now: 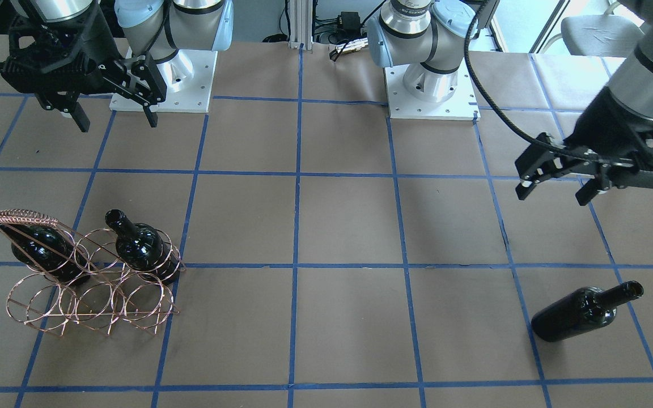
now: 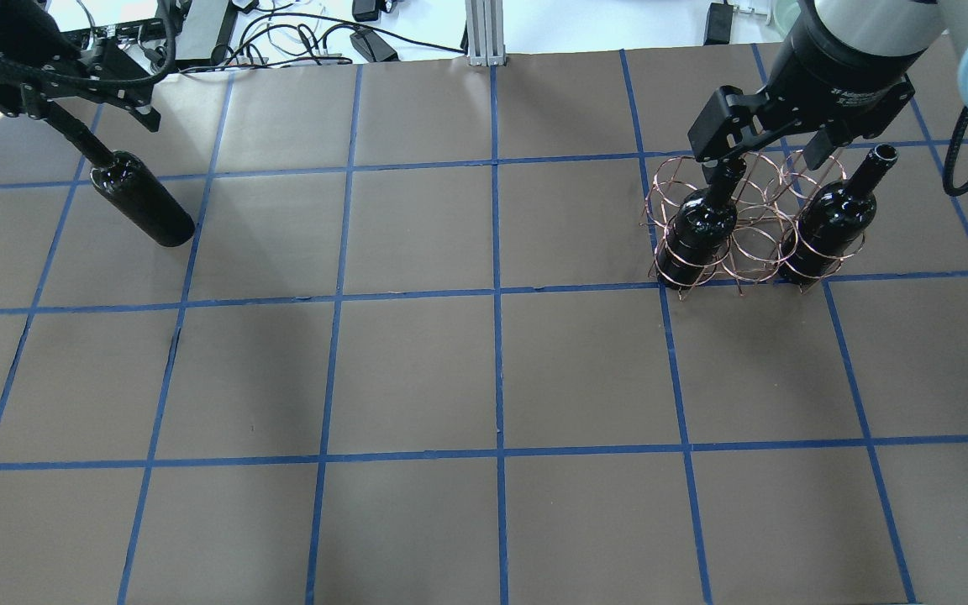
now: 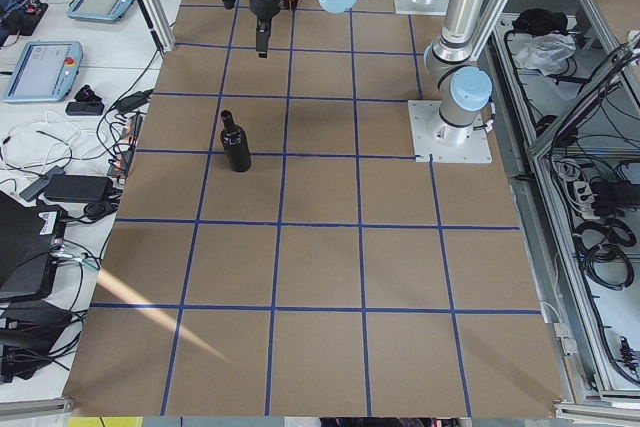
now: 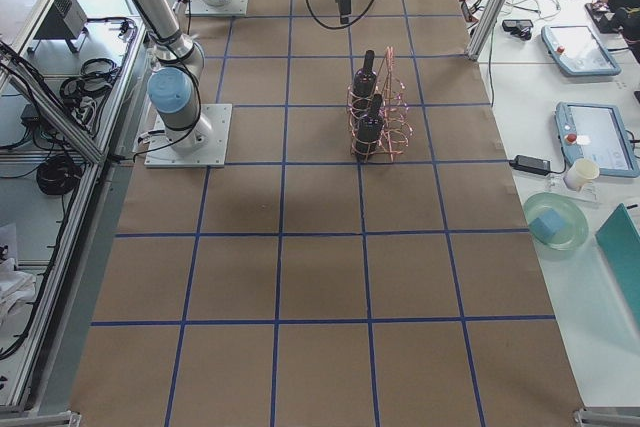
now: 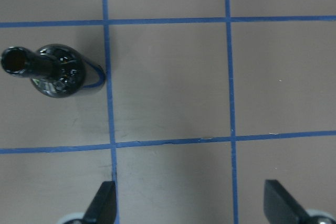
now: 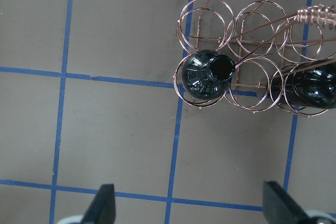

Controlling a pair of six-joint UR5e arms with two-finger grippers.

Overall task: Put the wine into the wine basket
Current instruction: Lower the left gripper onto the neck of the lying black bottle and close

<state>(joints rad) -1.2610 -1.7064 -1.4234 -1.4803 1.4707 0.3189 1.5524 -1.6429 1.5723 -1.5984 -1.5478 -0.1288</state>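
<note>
On the table [image 1: 349,226], toward the robot's left, the wine [image 1: 581,311] stands upright and alone on the brown paper. It is just beside a blue tape line [image 5: 107,103], and its lipped mouth faces up. Above the table and off to one side of the bottle hangs the left pincer [image 5: 189,198], spread wide and holding nothing. From its wrist camera the two black fingers [image 5: 105,205] sit at the lower edge of the view, while the bottle shows near the upper left corner, well apart from both.

Across the table, on the robot's right, the wine basket [image 6: 234,30] rests with its copper rings lying level. Seen from above, they form two rows of three, with the braided handle [image 6: 315,17] arching over the middle. One bottle [image 6: 202,77] stands upright in an end ring of the row nearer the robot. A second bottle [image 6: 317,85] stands in the ring at that row's other end, with one ring between them.

The right pincer [image 6: 189,198] hovers over the table on the robot's side of the basket. Its fingers are likewise spread wide and grip nothing, clear of both bottles and of the wire.
</note>
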